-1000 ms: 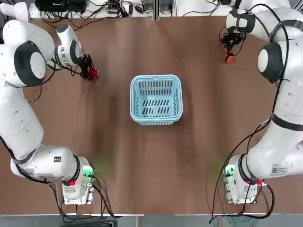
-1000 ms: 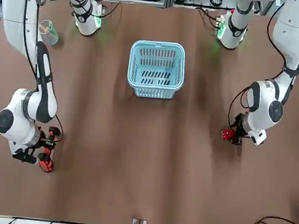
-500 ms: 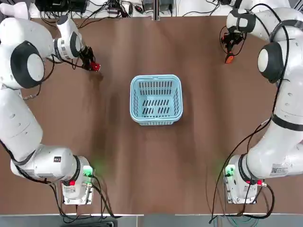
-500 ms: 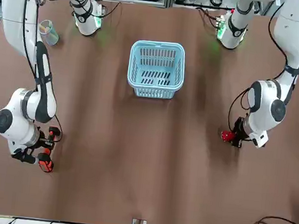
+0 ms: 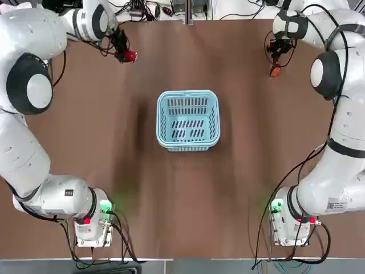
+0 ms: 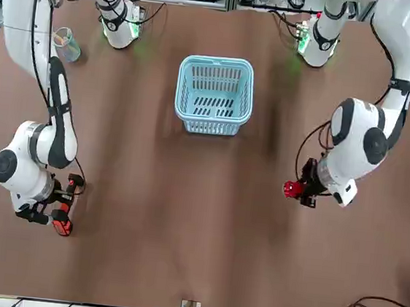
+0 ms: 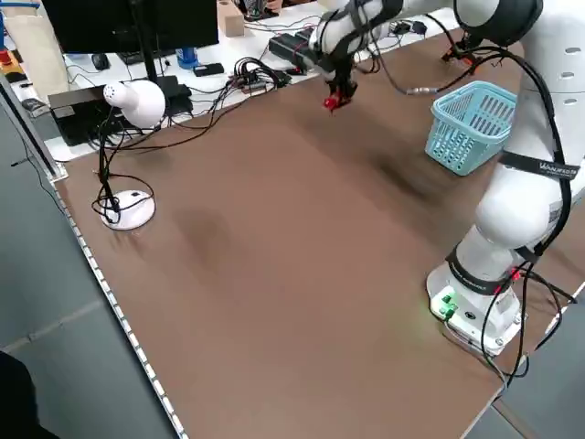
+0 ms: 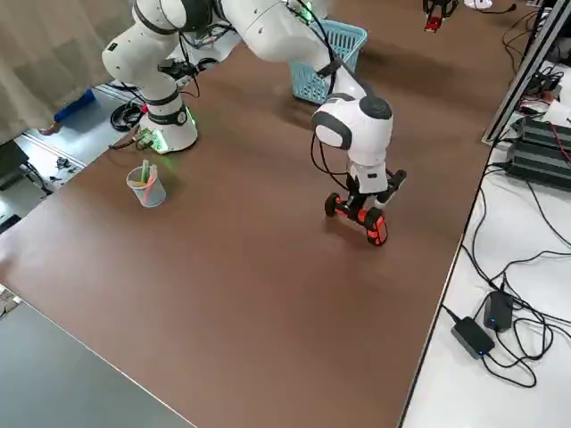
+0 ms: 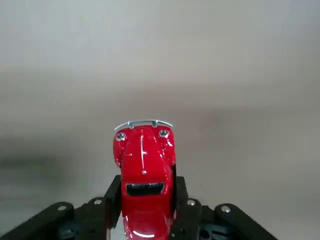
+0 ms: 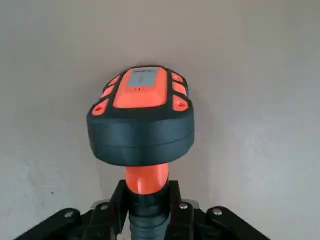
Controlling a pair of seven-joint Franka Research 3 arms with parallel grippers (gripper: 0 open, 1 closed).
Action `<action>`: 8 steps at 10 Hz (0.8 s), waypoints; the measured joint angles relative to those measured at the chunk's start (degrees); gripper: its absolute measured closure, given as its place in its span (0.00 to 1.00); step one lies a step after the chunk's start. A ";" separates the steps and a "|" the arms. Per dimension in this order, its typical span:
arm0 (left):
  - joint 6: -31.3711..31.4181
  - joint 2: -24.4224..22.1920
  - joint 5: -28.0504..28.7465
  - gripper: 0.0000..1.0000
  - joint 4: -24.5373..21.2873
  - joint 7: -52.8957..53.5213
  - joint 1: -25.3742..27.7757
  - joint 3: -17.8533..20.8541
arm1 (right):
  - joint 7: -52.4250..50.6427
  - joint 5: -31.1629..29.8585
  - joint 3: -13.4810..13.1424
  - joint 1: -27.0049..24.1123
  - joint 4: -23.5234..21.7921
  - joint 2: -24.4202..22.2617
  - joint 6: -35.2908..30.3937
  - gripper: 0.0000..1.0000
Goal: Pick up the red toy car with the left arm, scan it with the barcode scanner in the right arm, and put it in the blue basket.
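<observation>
The red toy car (image 9: 144, 167) is held between the fingers of my left gripper (image 9: 145, 200), which is shut on it. It hangs above the table at the far left (image 5: 131, 56), well clear of the surface (image 7: 331, 101). My right gripper (image 10: 146, 197) is shut on the orange handle of the barcode scanner (image 10: 141, 117), low over the table at the far right (image 5: 275, 71). Its black head points away from the wrist. The blue basket (image 5: 188, 95) stands empty in the middle of the table, between the two grippers (image 6: 218, 61).
A clear cup (image 6: 66, 43) with small items stands near the right arm's base. A white lamp (image 7: 137, 101) and cables are on the table near its far left corner. Cables and power bricks (image 8: 477, 334) lie past the far edge.
My left gripper has risen off the table with the red car and moved farther from its base, slightly toward the middle. The right gripper and scanner have barely shifted.
</observation>
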 joint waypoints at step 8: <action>-13.17 4.54 5.53 0.56 18.76 -23.82 -8.77 -12.65 | 0.08 18.67 3.07 0.11 10.95 -11.10 -37.21 0.63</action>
